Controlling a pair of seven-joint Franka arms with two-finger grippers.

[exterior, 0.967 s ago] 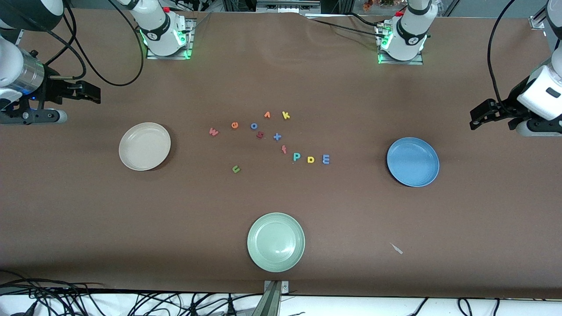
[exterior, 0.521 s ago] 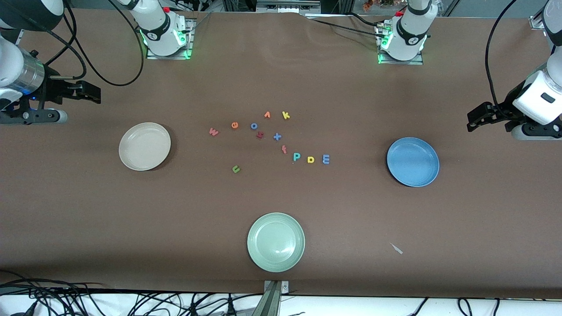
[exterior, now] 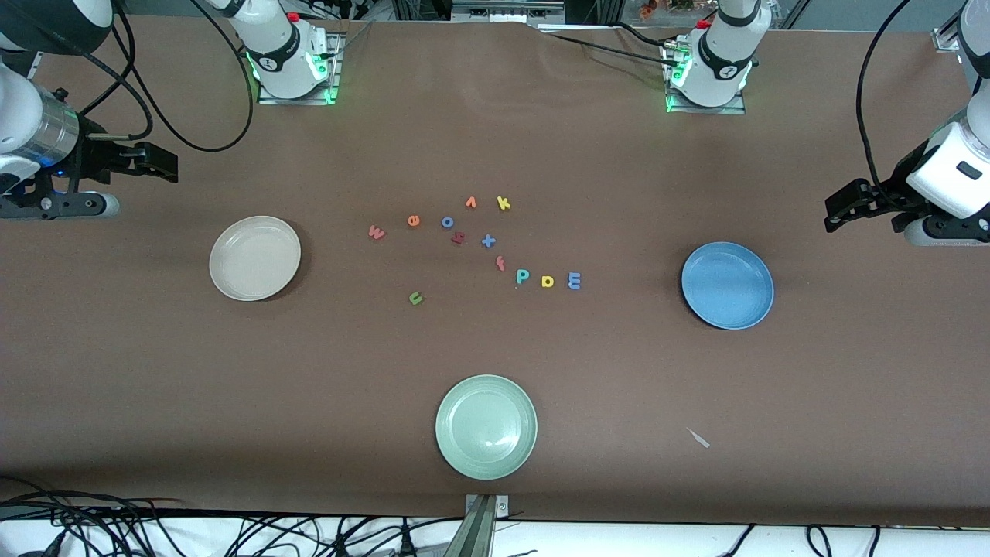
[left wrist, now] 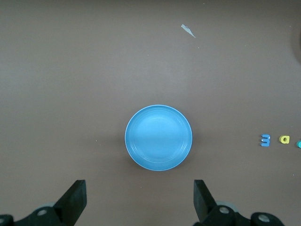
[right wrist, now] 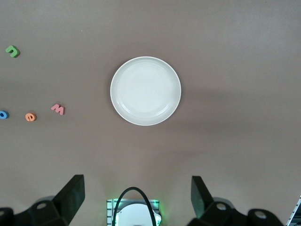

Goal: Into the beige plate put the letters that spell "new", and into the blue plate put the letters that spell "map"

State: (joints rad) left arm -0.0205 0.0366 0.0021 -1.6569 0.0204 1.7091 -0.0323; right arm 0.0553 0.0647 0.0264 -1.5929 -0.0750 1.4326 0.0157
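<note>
The beige plate (exterior: 254,257) (right wrist: 146,91) lies toward the right arm's end, the blue plate (exterior: 727,285) (left wrist: 158,137) toward the left arm's end. Between them lie the pinkish w (exterior: 376,232) (right wrist: 57,109), orange e (exterior: 414,220) (right wrist: 30,117), green n (exterior: 416,298) (right wrist: 12,51), teal p (exterior: 523,276), yellow a (exterior: 547,281) (left wrist: 284,139) and blue m (exterior: 574,280) (left wrist: 265,140). My right gripper (exterior: 164,167) (right wrist: 136,186) hangs open and empty over bare table beside the beige plate. My left gripper (exterior: 839,210) (left wrist: 138,190) hangs open and empty beside the blue plate.
A pale green plate (exterior: 486,426) sits nearest the front camera. Mixed among the letters are an orange v (exterior: 470,203), yellow k (exterior: 503,203), blue o (exterior: 447,222), dark red letter (exterior: 458,238), blue x (exterior: 488,241) and orange f (exterior: 500,263). A small white scrap (exterior: 699,439) lies near the front edge.
The left gripper has stayed still at its end of the table. The right arm, the plates and the letters have not moved.
</note>
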